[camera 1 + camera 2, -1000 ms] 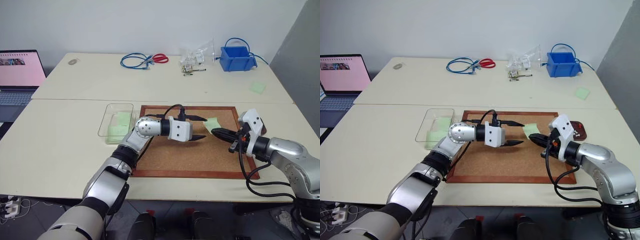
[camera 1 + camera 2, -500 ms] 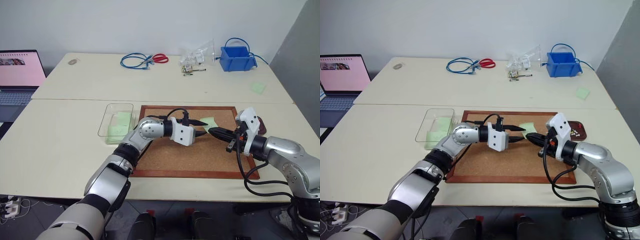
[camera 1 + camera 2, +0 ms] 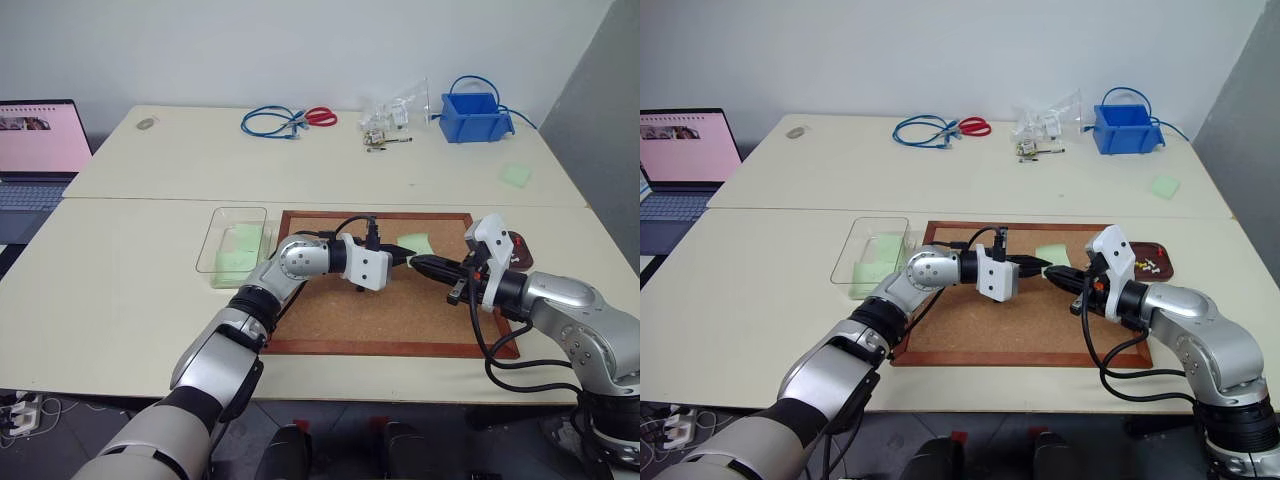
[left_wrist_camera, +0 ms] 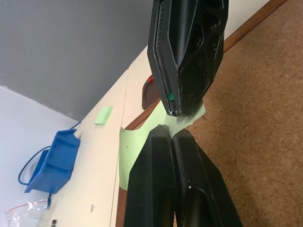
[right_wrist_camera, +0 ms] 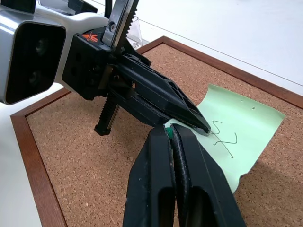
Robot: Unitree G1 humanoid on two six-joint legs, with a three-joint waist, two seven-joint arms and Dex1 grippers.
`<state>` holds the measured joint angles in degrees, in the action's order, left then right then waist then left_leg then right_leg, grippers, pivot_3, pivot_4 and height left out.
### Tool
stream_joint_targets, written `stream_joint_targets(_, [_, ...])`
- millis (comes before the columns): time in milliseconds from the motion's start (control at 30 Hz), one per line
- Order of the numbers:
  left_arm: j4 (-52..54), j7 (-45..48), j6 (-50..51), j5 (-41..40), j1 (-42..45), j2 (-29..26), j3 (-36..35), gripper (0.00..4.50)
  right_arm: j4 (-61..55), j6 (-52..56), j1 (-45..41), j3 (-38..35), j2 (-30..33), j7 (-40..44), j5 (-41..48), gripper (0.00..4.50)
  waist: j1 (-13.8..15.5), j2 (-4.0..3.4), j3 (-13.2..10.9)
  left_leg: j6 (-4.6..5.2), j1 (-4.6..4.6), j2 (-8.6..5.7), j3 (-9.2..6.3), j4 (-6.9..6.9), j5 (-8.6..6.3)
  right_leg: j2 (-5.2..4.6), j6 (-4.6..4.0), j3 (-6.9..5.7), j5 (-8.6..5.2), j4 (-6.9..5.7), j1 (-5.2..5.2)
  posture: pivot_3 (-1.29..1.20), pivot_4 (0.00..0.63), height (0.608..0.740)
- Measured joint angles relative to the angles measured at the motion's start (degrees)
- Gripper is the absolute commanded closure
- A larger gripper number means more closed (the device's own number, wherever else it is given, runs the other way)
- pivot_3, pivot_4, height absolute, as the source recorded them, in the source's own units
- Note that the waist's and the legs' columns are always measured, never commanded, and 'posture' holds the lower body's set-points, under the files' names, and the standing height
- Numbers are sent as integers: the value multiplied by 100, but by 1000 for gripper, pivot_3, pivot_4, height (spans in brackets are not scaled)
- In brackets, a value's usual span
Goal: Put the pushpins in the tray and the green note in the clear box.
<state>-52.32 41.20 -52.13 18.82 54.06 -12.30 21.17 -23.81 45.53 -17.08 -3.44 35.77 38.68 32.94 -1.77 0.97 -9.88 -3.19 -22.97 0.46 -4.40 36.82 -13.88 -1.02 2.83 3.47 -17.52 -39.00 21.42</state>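
**Where two end effectors meet at the green note**

Though its near edge is covered by black fingertips, the green note (image 5: 241,127) shows as a thin, pale paper slip held up above the cork board (image 3: 390,310), toward the far right part. It has a pen scribble on it and one corner curls up. The left end effector (image 3: 404,257) is clenched, with its tips at the note's edge. The paper is caught between them. Tip to tip with it, the right end effector (image 3: 417,262) is clenched on a green pushpin (image 5: 167,130), of which a speck of the round head peeks out between the ribbed finger pads.

Just beyond the board's right rim sits the tray (image 3: 1161,258), a dark brown shallow dish partly hidden behind the right wrist. A few tiny pins (image 3: 1147,265) lie in it, too small to tell their colours for certain. Left of the board's wooden frame stands the clear box (image 3: 215,262), low-walled and round-cornered, with green slips (image 3: 238,250) already inside.

Far back on the pale surface (image 3: 130,260) lie a blue bin (image 3: 475,115), crumpled clear bags (image 3: 392,112), a coiled blue cable (image 3: 268,122), red-handled scissors (image 3: 321,116) and a loose green slip (image 3: 516,174). A laptop (image 3: 38,150) is cut off at the left edge.
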Motion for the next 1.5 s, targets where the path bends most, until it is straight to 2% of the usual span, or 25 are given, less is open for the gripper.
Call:
stream_joint_targets(333, [-203,-1283,-606,1153,296,-443,336,4468,424,389,-447,-518,-62,-221,460,4500,2,1,-1,0,0,0,0,-1,0,0,0,1,0,0,1,0,150,740])
stream_joint_targets(700, [-308,-1668,-714,1350,419,-476,448,4468,452,544,-548,-592,-23,-267,620,4500,1,1,-1,0,-2,0,1,-1,0,-1,0,0,0,-2,2,0,150,740])
stream_joint_targets(867, [-338,-1623,-727,1230,416,-479,447,4468,1017,19,-547,-526,34,-981,-383,4500,4,1,-1,0,-2,-2,2,1,0,-4,0,1,0,-3,3,0,150,740])
stream_joint_targets(1033, [-211,-1072,-634,604,345,-360,428,4468,1758,-157,-550,-653,-117,-1810,-1065,4500,3,0,0,-1,-3,-1,4,-5,0,-3,-1,2,1,-5,9,0,150,740])
stream_joint_targets(1167, [492,530,758,-1019,-94,40,208,4468,2238,-295,-648,-723,-254,-2155,-1353,4500,-17,-3,0,-1,-2,1,12,-3,0,-3,-1,9,1,-10,10,0,150,740])
stream_joint_targets(1267, [1503,1586,2555,-2105,-407,131,102,4468,2728,-404,-778,-833,-268,-2270,-1444,4500,-41,-4,0,0,-2,3,12,-3,1,0,-1,10,1,-11,11,0,150,740])
stream_joint_targets(1367, [2223,1984,3817,-2558,-442,105,30,4468,3105,-524,-926,-896,-267,-2275,-1544,4500,-67,-4,0,0,2,2,11,-2,1,1,-1,11,1,-11,8,0,150,740])
stream_joint_targets(1500, [2746,2065,4794,-2678,-498,105,-42,4468,3697,-712,-1214,-893,-308,-2227,-1604,4500,-105,-5,1,1,4,2,12,-1,1,1,-1,12,1,-11,7,0,150,740])
